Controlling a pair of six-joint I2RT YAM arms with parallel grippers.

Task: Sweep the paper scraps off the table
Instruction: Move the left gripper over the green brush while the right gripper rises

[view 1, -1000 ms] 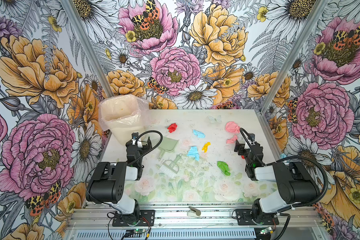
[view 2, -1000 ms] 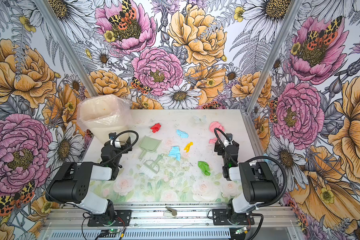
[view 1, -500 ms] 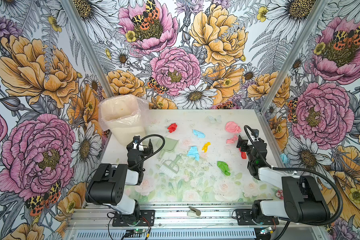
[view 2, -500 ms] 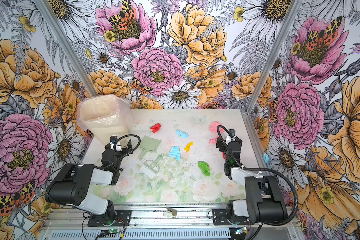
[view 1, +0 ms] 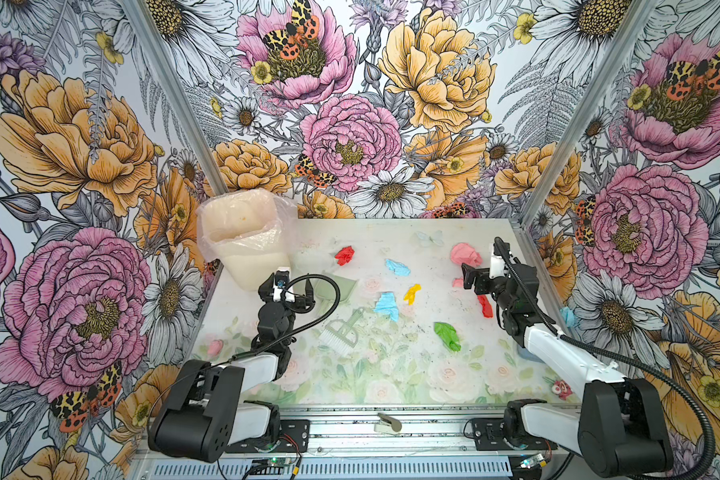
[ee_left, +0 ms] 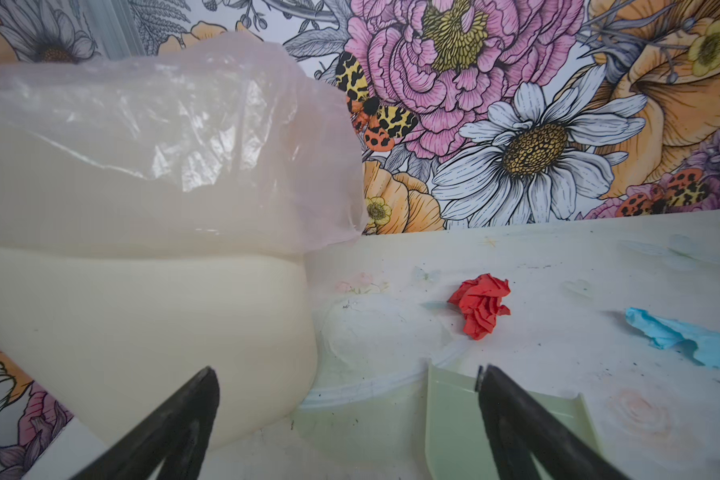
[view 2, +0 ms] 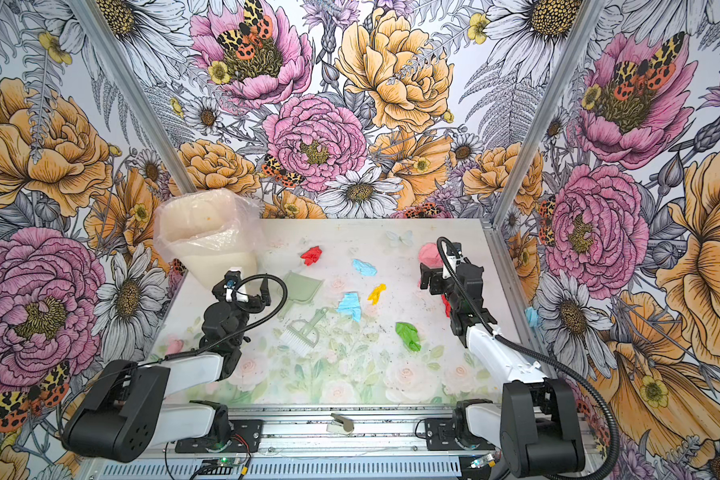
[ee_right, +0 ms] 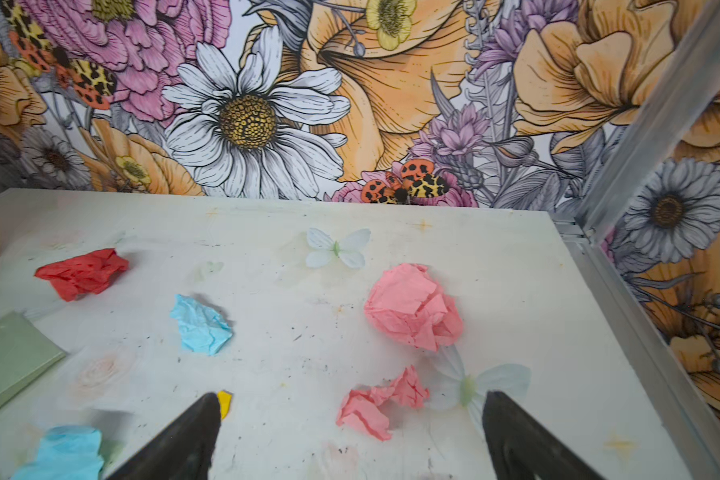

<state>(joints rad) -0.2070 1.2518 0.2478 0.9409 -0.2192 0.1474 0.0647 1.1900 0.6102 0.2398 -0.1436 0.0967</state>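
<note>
Black left jaws stand spread wide and empty, left of centre in both top views. One side hangs over the near corner of the pale green dustpan (view 1: 338, 286), the other toward the lined bin (view 1: 245, 239) at upper left. The right jaws, at the right of the frame, are spread and empty too. They hover over a small pink scrap (ee_right: 381, 401), just below the big pink wad (view 1: 465, 254), and a red scrap (view 1: 485, 306) lies close under that arm.

Neither tool is in hand, so the step looks like fetching them. For the dustpan, the left jaws should shift right until the pan's edge sits squarely between them. They should then come down and close firmly, since a corner pinch would let the pan swing.

The brush (view 1: 342, 330) lies at centre, just below the dustpan, bristles to the lower left and handle to the upper right. The right jaws should travel high across the surface (view 1: 391, 376) so they scatter nothing. They should close across the thin handle, not the bristles.

The rest of the scraps sit across the middle: red (view 1: 344, 255), blue (view 1: 398, 267), yellow (view 1: 412, 293), light blue (view 1: 386, 304) and green (view 1: 447, 336). Strokes should run leftward toward the pan's mouth.
</note>
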